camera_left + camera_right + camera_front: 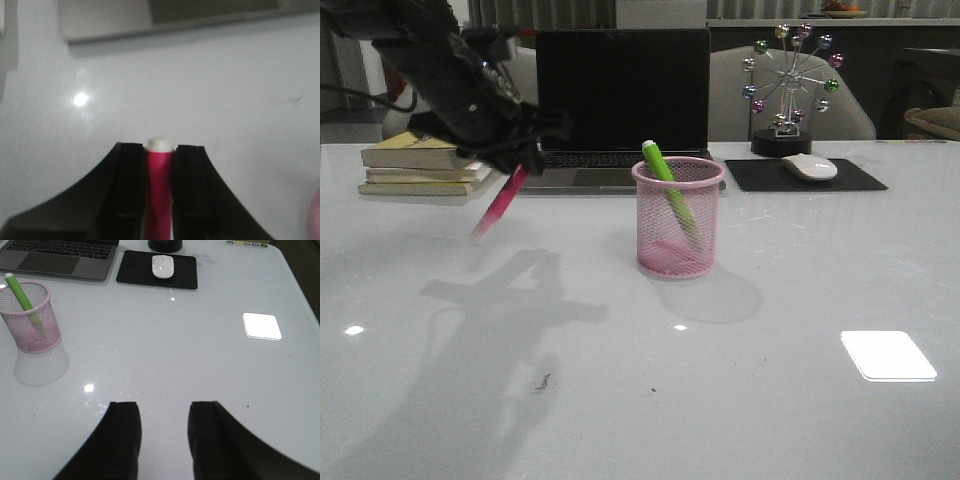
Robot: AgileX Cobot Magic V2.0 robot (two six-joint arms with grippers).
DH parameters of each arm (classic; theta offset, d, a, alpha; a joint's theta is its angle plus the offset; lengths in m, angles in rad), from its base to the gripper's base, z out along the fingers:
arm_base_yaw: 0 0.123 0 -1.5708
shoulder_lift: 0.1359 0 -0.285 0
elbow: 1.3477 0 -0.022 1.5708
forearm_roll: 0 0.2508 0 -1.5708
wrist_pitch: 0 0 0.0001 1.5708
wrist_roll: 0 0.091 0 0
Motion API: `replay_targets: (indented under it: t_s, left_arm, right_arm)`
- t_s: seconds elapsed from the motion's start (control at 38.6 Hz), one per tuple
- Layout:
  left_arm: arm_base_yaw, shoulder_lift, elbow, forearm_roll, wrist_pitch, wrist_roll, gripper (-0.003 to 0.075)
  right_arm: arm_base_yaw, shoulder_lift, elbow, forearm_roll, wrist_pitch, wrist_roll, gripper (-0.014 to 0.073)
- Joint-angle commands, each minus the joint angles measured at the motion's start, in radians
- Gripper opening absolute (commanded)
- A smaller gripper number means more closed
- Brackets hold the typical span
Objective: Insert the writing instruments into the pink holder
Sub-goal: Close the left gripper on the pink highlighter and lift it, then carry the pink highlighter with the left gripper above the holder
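Marker count first: two writing instruments total, one pink holder (678,217). Lime green marker (667,185) is already in the holder, leaning, its green tip poking above the rim toward the laptop (620,105) side. Magenta marker (502,205) is in the left claw (520,160), pinched between the two fingers; the left wrist view shows the fingers (131,185) tight against the barrel with a pale end sticking out past them. Marker hangs above the worktop (770,300), not touching it, long axis tilted, free end down and toward the robot's left. Key relation: holder sits to the right of the left claw, well apart, near worktop centre, mouth open upward with the green marker taking the back part of the opening. So my read is the claw has to travel right, get above the rim and bring the barrel closer to vertical before lowering; clipping the rim or the green marker is the risk. Right claw (164,440) is spread, nothing between the fingers, hovering over bare worktop with the holder well off to one side. Left arm is the one carrying, so it does the insert. One mouse (809,167) on one pad (805,175), book stack (425,165) behind the left arm, none in the path.
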Motion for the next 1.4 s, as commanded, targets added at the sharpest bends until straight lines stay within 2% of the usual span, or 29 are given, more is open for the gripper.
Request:
replay_targets:
  t_s: [0.0,0.13,0.34,0.47,0.65,0.86,1.11,1.37]
  left_arm:
    - [-0.034,-0.094,-0.029,-0.009,-0.196,-0.006,0.0092]
    - [-0.077,-0.119,-0.029,-0.009,-0.368,-0.006,0.0092]
    - [-0.135,-0.126,-0.029,-0.008,-0.803,-0.006,0.0092]
    - [-0.172,-0.126,-0.029,-0.008,-0.979,-0.006,0.0092]
    - [-0.232,-0.114,-0.019,-0.001,-1.017,-0.006,0.0094]
    - [-0.28,-0.096,0.116,-0.001,-1.138,-0.012,0.0093]
    - [-0.292,-0.096,0.302,-0.002,-1.257,-0.012,0.0092]
    - [-0.292,-0.075,0.349,-0.002,-1.295,-0.012,0.0092]
  right_arm:
    - [-0.007,0.006,-0.027,-0.018,-0.075,0.002,0.0371]
    - [-0.007,0.006,-0.027,-0.018,-0.074,0.002,0.0371]
    - [-0.007,0.006,-0.027,-0.018,-0.066,0.002,0.0371]
    - [-0.007,0.006,-0.027,-0.018,-0.036,0.002,0.0371]
    - [-0.007,0.006,-0.027,-0.022,-0.019,0.002,0.0371]
    - [-0.007,0.006,-0.027,-0.026,-0.019,0.002,0.0371]
    - [-0.007,0.006,-0.027,-0.03,-0.019,0.002,0.0371]
    - [-0.007,0.006,-0.027,-0.029,-0.018,0.002,0.0371]
